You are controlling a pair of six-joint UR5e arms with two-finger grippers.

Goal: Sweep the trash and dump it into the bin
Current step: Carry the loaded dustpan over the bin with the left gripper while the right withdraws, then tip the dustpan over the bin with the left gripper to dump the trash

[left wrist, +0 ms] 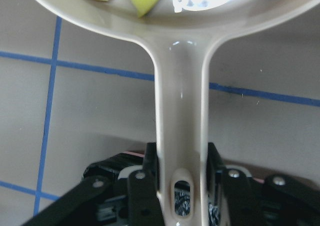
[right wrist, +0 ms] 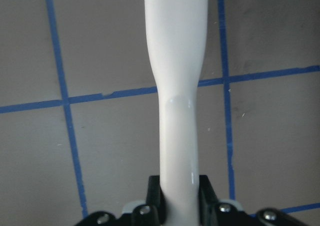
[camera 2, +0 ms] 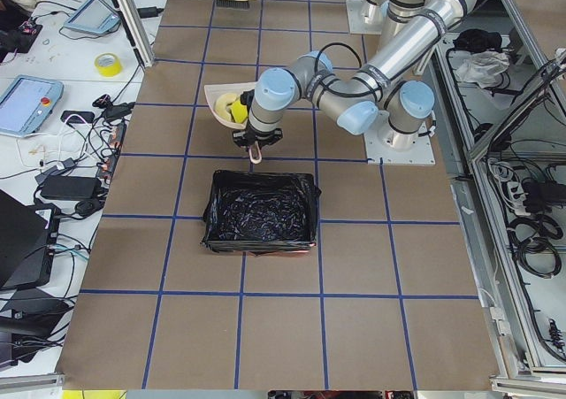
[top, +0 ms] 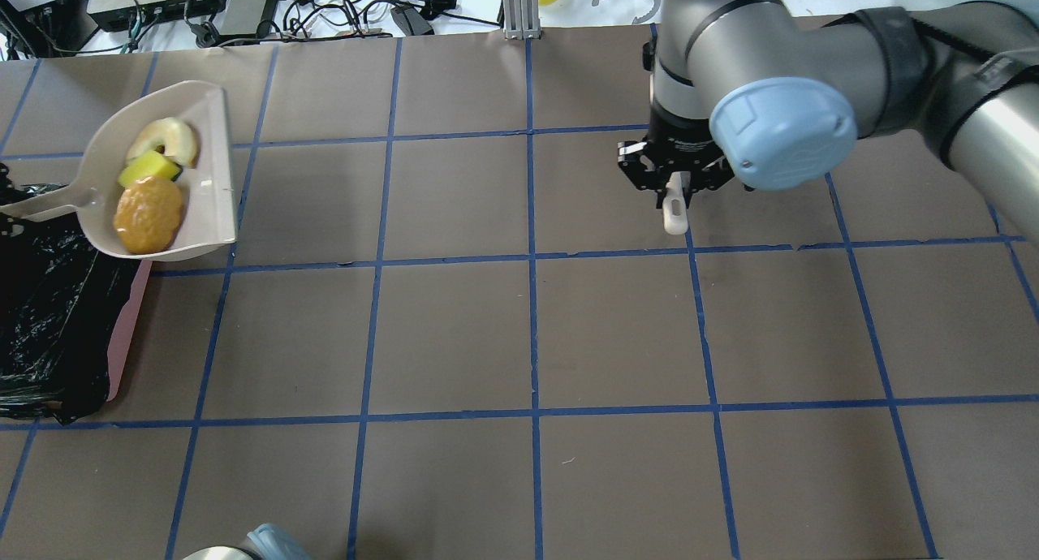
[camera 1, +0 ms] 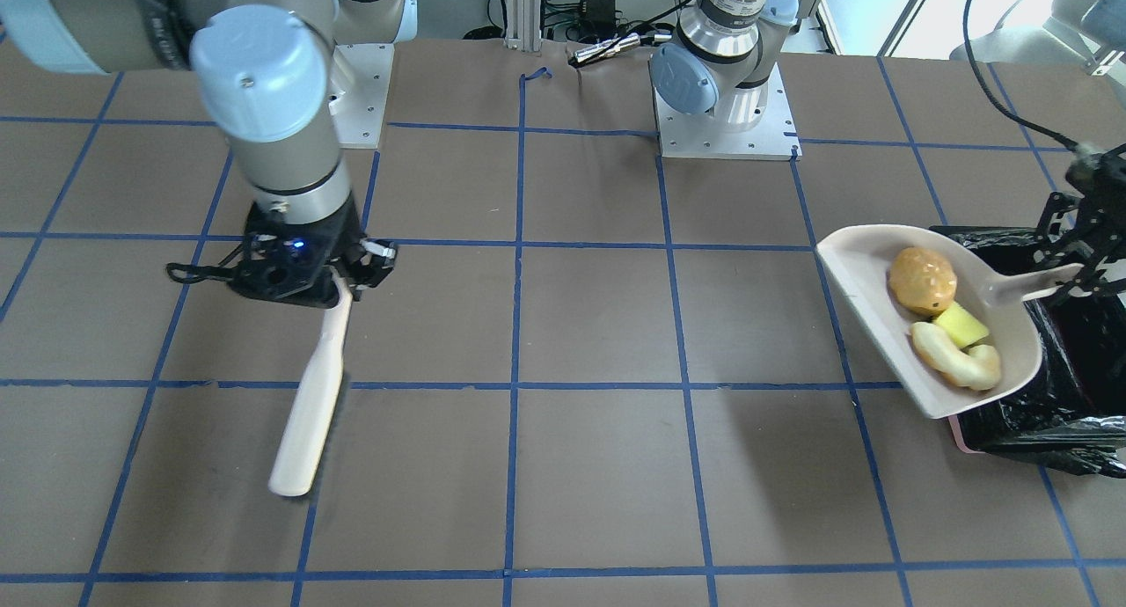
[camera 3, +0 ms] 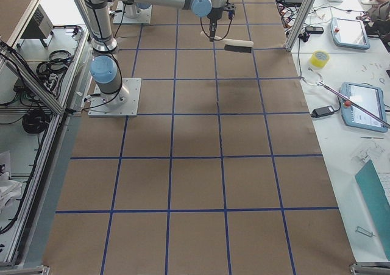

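Note:
The trash lies in a whitish dustpan: a golden-brown lump, a yellow-green wedge and a cream crescent. My left gripper is shut on the dustpan's handle and holds the pan off the table beside the bin, a pink tub lined with a black bag. The pan's handle end overlaps the bin's rim. My right gripper is shut on the handle of a white brush, whose head is held well above the table far from the bin.
Blue tape lines grid the brown table. Both arm bases stand at the robot's edge. Cables and devices lie past the far edge in the overhead view.

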